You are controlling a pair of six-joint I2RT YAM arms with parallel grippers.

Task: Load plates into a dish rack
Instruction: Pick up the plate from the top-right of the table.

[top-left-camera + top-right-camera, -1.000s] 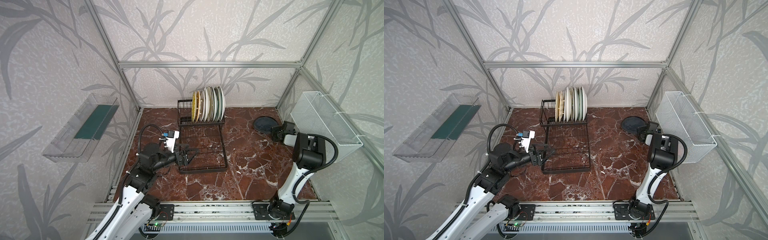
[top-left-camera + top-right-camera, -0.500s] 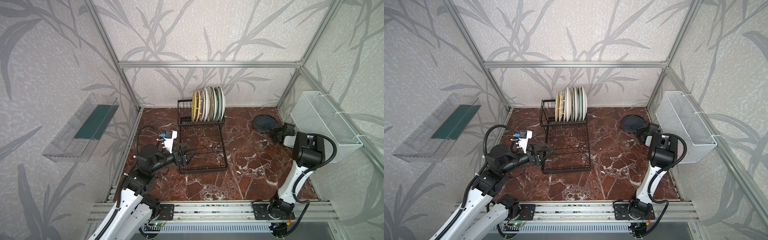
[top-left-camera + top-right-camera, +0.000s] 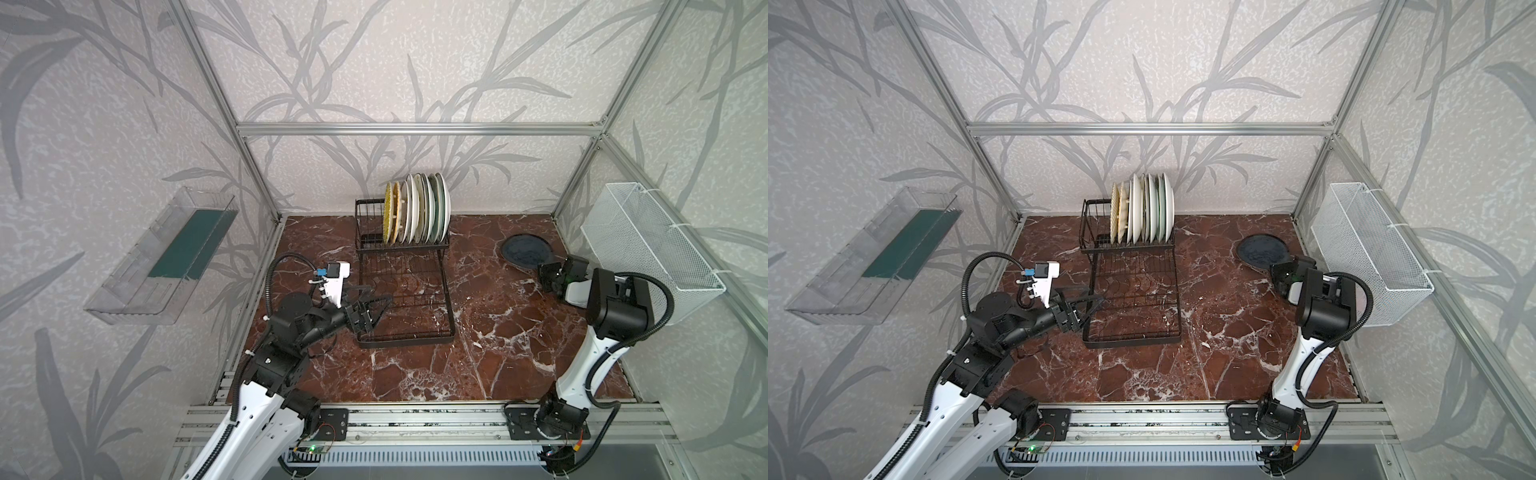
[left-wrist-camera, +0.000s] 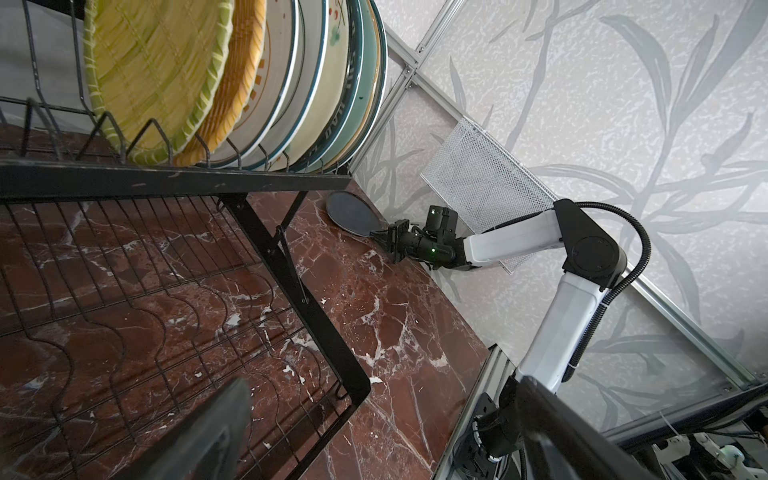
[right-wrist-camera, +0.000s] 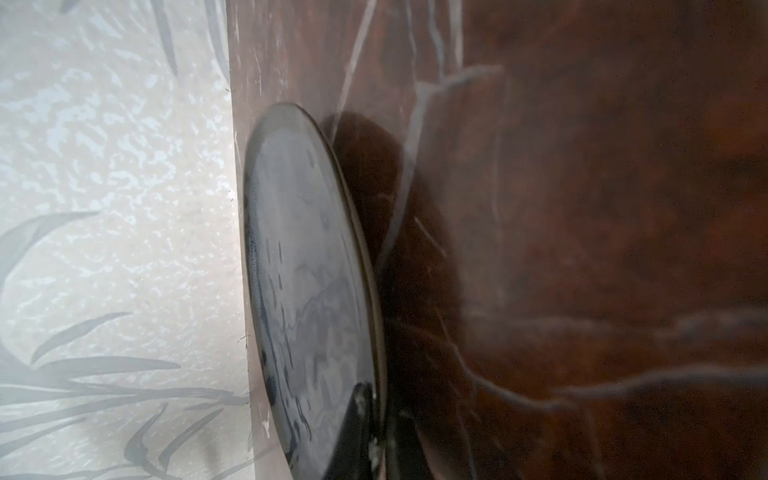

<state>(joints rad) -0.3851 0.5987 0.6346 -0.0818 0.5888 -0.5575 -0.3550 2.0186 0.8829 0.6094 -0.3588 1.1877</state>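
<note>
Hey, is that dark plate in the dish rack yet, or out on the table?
Out. The dark plate rests on the table, apart from the dish rack, with the right gripper shut on its rim.

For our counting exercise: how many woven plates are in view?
2. Both stand in the upper basket of the dish rack at the row's end: green-edged woven plate outermost, orange-edged woven plate beside it. Ceramic plates might hide others.

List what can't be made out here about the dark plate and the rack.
- Right gripper finger bases: cut off by the right wrist view's edge at the dark plate rim.
- Plates in the dish rack: overlapping edge-on in both top views, count uncertain.
- Table under the dark plate: blurred, contact unclear.
</note>
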